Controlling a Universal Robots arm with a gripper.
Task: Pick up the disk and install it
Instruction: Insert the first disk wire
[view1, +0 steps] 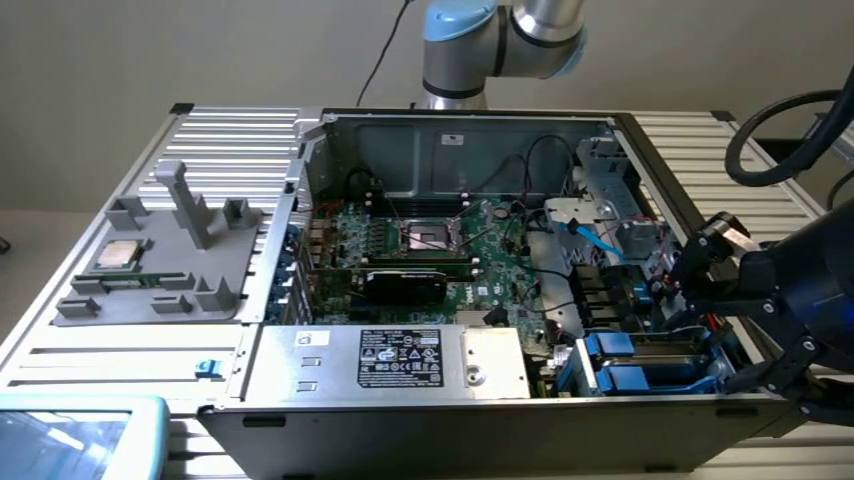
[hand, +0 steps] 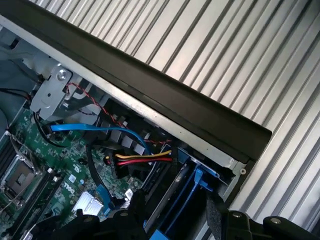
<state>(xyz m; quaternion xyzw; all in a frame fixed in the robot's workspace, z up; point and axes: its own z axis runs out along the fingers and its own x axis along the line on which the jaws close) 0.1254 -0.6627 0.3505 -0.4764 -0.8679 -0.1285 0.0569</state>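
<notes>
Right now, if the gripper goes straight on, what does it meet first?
Most likely the blue drive brackets in the case corner, just ahead of the open gripper; depth is unclear.

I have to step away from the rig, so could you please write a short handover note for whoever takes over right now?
Gripper: hovering at the drive bay in the case's corner; it is open and grips nothing.
Job's things: a farther blue unit and a nearer blue unit sit in that bay; which is the disk is unclear.
Done: no seating can be confirmed.
Left: confirming the disk is installed.
</notes>
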